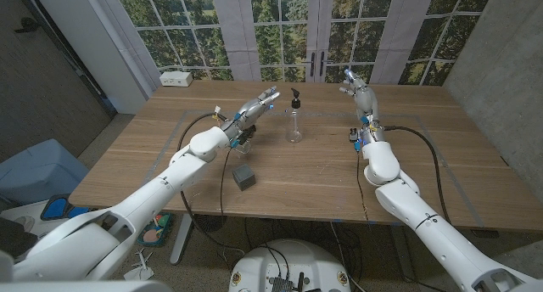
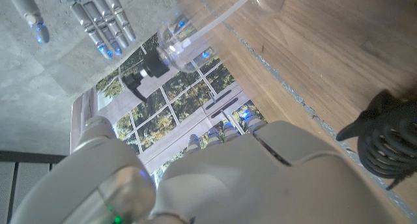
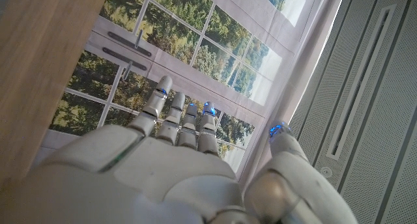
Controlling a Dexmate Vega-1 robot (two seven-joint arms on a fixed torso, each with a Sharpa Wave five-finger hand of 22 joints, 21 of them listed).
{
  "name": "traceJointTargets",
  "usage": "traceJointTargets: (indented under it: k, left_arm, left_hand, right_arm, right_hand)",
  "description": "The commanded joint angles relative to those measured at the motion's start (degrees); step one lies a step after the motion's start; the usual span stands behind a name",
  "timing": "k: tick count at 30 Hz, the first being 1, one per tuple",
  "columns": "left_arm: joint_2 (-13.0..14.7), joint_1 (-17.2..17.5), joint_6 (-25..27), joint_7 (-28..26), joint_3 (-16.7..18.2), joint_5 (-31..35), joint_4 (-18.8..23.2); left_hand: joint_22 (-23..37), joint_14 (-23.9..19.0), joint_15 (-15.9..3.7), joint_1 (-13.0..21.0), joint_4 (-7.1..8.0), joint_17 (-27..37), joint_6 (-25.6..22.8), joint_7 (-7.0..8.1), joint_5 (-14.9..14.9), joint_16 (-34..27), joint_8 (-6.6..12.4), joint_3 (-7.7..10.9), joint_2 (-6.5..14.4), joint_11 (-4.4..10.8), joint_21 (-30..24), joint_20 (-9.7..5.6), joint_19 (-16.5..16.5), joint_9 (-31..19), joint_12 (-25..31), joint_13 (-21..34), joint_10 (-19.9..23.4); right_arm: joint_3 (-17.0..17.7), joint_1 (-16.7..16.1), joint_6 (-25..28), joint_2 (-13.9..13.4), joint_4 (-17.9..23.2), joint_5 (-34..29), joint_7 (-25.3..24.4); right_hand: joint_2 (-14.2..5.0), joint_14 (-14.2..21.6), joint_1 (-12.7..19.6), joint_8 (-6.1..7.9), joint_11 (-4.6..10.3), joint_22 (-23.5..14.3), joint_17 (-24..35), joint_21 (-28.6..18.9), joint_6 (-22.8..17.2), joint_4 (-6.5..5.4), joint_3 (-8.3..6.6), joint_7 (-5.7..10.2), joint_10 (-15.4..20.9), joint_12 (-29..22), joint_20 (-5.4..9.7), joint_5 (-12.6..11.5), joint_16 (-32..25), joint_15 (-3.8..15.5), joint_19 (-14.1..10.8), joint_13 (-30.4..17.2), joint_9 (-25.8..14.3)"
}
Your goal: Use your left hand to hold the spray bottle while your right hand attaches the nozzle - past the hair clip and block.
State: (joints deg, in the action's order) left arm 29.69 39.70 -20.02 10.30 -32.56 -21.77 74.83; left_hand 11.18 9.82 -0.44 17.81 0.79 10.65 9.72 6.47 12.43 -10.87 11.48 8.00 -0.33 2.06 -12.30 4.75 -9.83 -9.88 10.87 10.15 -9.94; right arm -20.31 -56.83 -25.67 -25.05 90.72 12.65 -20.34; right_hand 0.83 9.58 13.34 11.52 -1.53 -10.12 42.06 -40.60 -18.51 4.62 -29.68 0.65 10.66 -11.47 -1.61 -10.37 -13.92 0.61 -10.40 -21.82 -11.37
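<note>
Clear plastic spray bottle (image 1: 294,122) with a black nozzle (image 1: 295,98) on top stands upright on the wooden table (image 1: 407,169), past the dark grey block (image 1: 244,176). Just left of it, the left hand (image 1: 258,106) reaches forward, fingers spread, holding nothing and apart from the bottle. Well to the right, the right hand (image 1: 355,85) is raised near the far edge, fingers apart and empty.

No readable text, labels, brands or numbers anywhere; spray bottle (image 1: 294,122) bears no legible label, nor anything near it.
</note>
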Motion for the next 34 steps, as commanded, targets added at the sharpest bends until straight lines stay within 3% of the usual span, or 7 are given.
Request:
traceJointTargets:
  k: [1, 7, 9, 12, 17, 22, 34]
  left_arm:
    - [1.2, 5.7, -0.4, -4.0, 3.9, -4.1, 5.4]
    - [1.5, 7.8, -0.8, -5.6, 5.6, -5.7, 7.4]
    - [1.5, 8.4, -0.8, -5.8, 6.2, -6.7, 7.8]
    - [1.1, 9.3, -1.4, -6.6, 7.0, -7.6, 8.1]
    - [-0.2, 10.3, -2.9, -7.1, 8.3, -10.0, 7.4]
    - [-1.5, 11.2, -4.3, -7.6, 9.5, -12.1, 6.8]
    - [-5.0, 14.5, -7.8, -14.4, 13.0, -13.7, 6.6]
  left_hand:
    - [0.0, 4.3, -0.84, -1.8, 1.22, -0.1, 4.6, 0.16, 0.8, -0.2, 0.55, -0.14, 0.6, 1.00, -0.5, -1.79, 0.4, -0.1, 0.6, 0.0, -6.1]
    - [-0.3, 1.9, -2.12, -5.3, 4.09, -0.4, 0.7, 0.45, 2.1, -0.4, 0.61, 0.66, 6.1, 2.20, -0.8, -3.67, 2.3, 0.1, 0.7, -0.2, -3.0]
    - [-0.4, 0.9, -2.20, -6.8, 6.13, -0.4, -0.9, -0.41, 3.1, -0.3, 0.35, 2.33, 10.5, 2.01, -0.9, -4.12, 3.3, 0.2, 0.6, -0.3, -1.7]
    - [-0.5, -0.5, -2.44, -7.8, 8.03, -0.5, -2.4, -1.93, 4.3, -0.3, 0.17, 4.76, 12.3, 1.75, -1.2, -4.96, 4.9, 0.2, 0.6, -0.3, -0.4]
    - [-0.7, -3.4, -3.57, -8.2, 9.28, -0.7, -5.6, -4.08, 6.5, -0.4, -0.06, 11.10, 12.7, 1.73, -1.8, -6.57, 8.2, 0.2, 0.8, -0.3, 2.7]
    - [-1.0, -5.4, -4.02, -5.8, 8.13, -0.8, -8.6, -4.47, 6.6, 0.1, -0.57, 20.82, 12.8, 0.79, -1.5, -8.18, 10.4, 0.2, 0.5, -0.4, 5.2]
    - [-1.0, -4.9, -4.83, -5.3, 8.28, -0.7, -9.1, -3.99, 5.8, 0.5, -0.95, 24.13, 12.4, 1.38, -1.6, -10.35, 12.0, 0.2, 0.0, -0.4, 5.1]
  right_arm:
    - [0.7, 0.4, 0.7, -1.2, -1.7, 5.8, 3.2]
    - [0.8, 0.9, 0.4, -1.1, -3.3, 7.6, 4.3]
    - [0.7, 1.3, 0.0, -0.8, -4.2, 8.2, 4.6]
    - [0.7, 1.8, -0.6, -0.1, -5.9, 9.2, 4.9]
    - [0.6, 2.6, -1.7, 0.9, -8.4, 11.4, 6.2]
    - [0.8, 3.3, -2.8, 1.6, -10.8, 13.6, 7.6]
    - [1.6, 5.4, -6.6, 3.8, -17.1, 17.5, 10.3]
  right_hand:
    - [-0.48, -0.9, -1.7, -0.13, 0.48, -0.1, -0.4, 0.6, -0.3, -0.57, 0.51, 0.05, 0.5, -0.1, 1.28, 0.2, 0.6, 0.22, 0.2, 0.3, 0.1]
    - [-1.58, -1.7, -3.7, -0.46, 0.61, 0.0, -1.3, 1.2, 0.2, -1.67, 1.13, -0.74, 0.5, 0.0, 2.29, 0.4, 1.2, 0.97, 0.5, 1.0, 0.3]
    - [-1.77, -1.8, -4.1, -0.49, 0.70, 0.1, -1.6, 1.3, 0.3, -1.86, 1.23, -0.95, 0.6, 0.0, 2.48, 0.5, 1.4, 1.14, 0.4, 1.2, 0.4]
    - [-2.44, -1.9, -4.9, -0.83, 0.85, 0.1, -2.3, 1.6, 1.1, -2.29, 1.30, -2.04, 0.7, 0.1, 2.86, 0.5, 1.7, 1.42, 0.4, 1.6, 0.5]
    - [-6.09, -2.2, -6.2, -0.95, 1.40, 0.2, -4.1, 2.4, 2.2, -3.68, 0.38, -2.93, 0.8, 0.3, 4.60, 0.1, 2.4, 2.08, 0.3, 2.7, 0.7]
    - [-8.49, -2.8, -7.0, -0.79, 1.77, 0.2, -5.4, 2.9, 2.1, -4.91, -0.29, -2.45, 0.9, 0.3, 5.64, -0.1, 2.8, 3.33, 0.4, 3.5, 0.8]
    - [-8.93, -3.0, -7.3, -0.75, 1.59, 0.3, -6.8, 3.4, 2.2, -5.27, -0.74, -2.70, 0.8, 0.4, 5.95, -0.2, 3.1, 3.20, 0.2, 4.1, 0.9]
